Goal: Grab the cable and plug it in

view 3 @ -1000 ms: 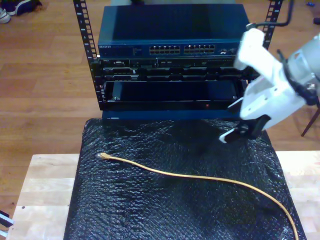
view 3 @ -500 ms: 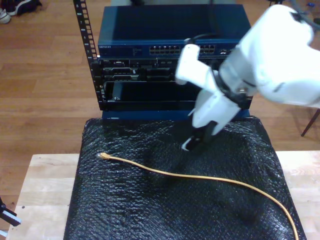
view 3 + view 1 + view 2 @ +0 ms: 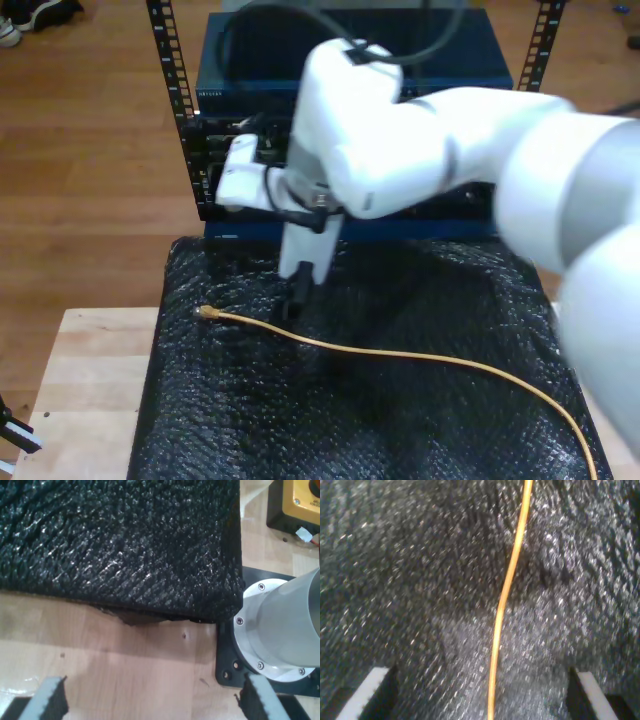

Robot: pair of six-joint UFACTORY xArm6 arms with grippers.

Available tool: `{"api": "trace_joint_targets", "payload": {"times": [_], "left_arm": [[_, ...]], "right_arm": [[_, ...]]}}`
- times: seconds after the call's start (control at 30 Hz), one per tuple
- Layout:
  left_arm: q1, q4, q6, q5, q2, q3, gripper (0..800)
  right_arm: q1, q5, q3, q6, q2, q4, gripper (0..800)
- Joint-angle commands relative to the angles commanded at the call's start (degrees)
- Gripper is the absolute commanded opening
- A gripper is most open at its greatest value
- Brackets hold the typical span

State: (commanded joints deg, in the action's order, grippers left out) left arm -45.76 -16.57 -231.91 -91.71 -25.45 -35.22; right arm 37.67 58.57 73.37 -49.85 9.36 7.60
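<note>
Yellow-orange cable (image 3: 506,595) lies loose on the black mat (image 3: 395,580), ungrabbed.
The second hand (image 3: 482,695) hangs wide above it, cable between its fingers; grabbing and plugging in remain.

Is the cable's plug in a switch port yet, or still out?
Out. The plug lies free on the black padded mat, short of the rack; the cable trails across the mat.

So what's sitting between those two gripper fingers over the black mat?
The cable runs up the middle of my second gripper, whose fingers stand apart on either side of it, with only black mat beneath, as the second wrist view shows.
</note>
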Motion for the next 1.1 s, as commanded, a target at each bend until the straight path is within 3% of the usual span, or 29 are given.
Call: {"api": "trace_joint_targets", "payload": {"times": [0.37,0.57,0.9,1.1], "left_arm": [[0.2,-1.5,-3.6,0.4,0.1,-0.3,800],[1.8,-2.2,-7.2,0.4,0.6,-0.6,800],[2.7,-2.2,-8.4,0.4,1.0,-0.4,800],[2.7,-2.2,-8.3,0.4,1.1,-0.3,800]], "right_arm": [[3.6,-0.1,8.5,3.7,9.0,-0.1,786],[4.5,-0.1,10.4,6.9,11.3,-0.6,772],[7.0,0.0,16.0,14.9,18.0,-11.4,711],[7.7,0.0,19.0,15.2,21.4,-12.1,676]]}}
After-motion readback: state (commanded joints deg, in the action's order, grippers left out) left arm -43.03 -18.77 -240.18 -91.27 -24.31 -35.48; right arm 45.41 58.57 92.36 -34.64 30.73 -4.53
